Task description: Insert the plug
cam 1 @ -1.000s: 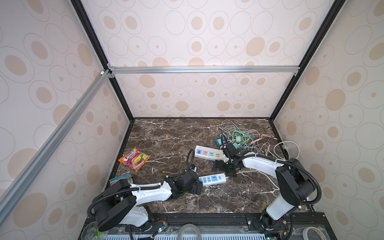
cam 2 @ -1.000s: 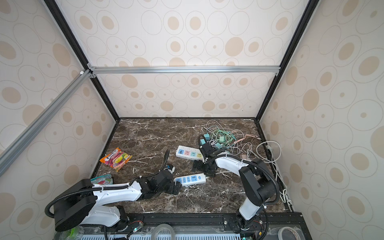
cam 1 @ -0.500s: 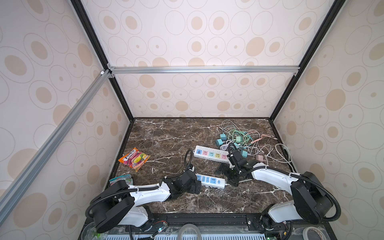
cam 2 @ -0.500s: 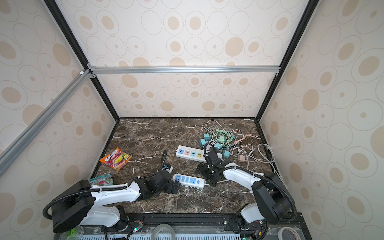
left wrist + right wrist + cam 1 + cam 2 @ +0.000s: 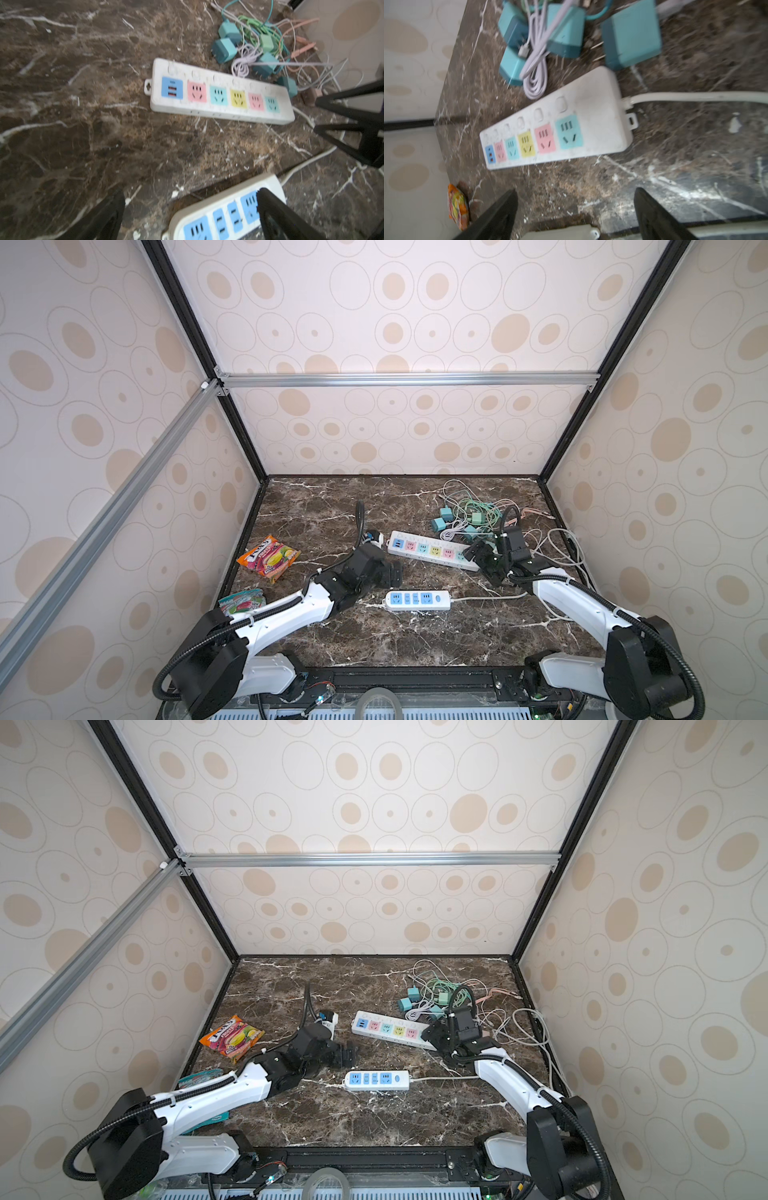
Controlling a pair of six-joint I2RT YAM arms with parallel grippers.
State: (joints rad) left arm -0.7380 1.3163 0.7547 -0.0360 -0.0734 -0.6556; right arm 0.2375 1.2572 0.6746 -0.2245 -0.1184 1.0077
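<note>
Teal square plugs (image 5: 446,513) lie loose in the cable tangle (image 5: 469,506) on the dark marble desk (image 5: 332,510), just behind the long white power strip with pastel sockets (image 5: 432,551). The right gripper (image 5: 575,190) hovers near its cord end, fingers spread, empty; the left gripper (image 5: 191,191) likewise. Seemingly the reach: next, pinch one plug's body squarely.
</note>
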